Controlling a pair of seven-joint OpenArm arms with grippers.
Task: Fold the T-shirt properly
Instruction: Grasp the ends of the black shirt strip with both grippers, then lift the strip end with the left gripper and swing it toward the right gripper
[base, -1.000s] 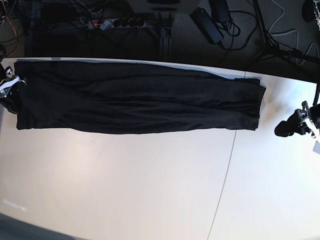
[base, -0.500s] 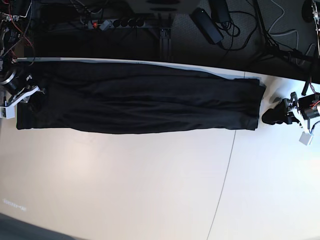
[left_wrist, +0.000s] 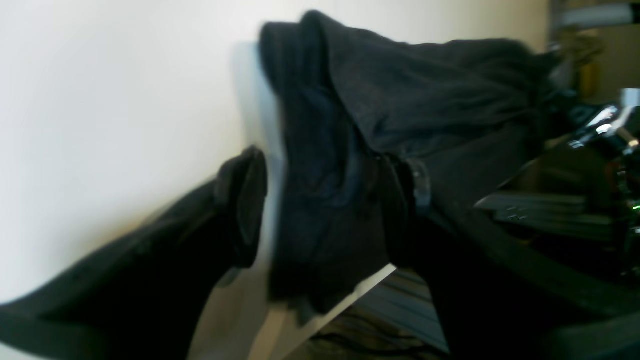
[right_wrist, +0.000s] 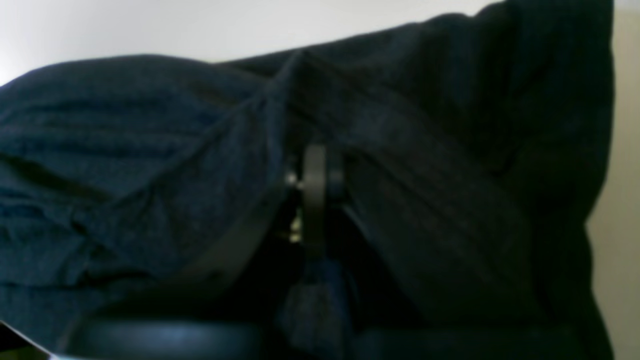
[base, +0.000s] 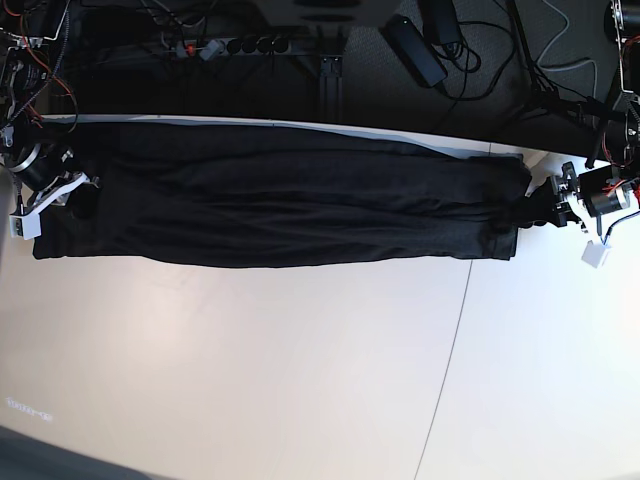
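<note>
A long black soft-fabric T-shirt (base: 280, 195) spans the white table (base: 300, 370), left gripper (left_wrist: 325, 200) spread wide above one end, right gripper (right_wrist: 312, 200) clamped shut at the other.

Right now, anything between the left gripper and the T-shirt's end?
Nothing visible. The open left gripper is still above the end of the T-shirt, one finger over bare table, the other over the cloth.

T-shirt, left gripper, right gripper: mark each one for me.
T-shirt (base: 280, 205): base view, middle of the long folded black strip.
Left gripper (left_wrist: 325, 200): left wrist view, gap between its open fingers, above the shirt's end.
Right gripper (base: 72, 192): base view, shut tip at the shirt's other end.
</note>
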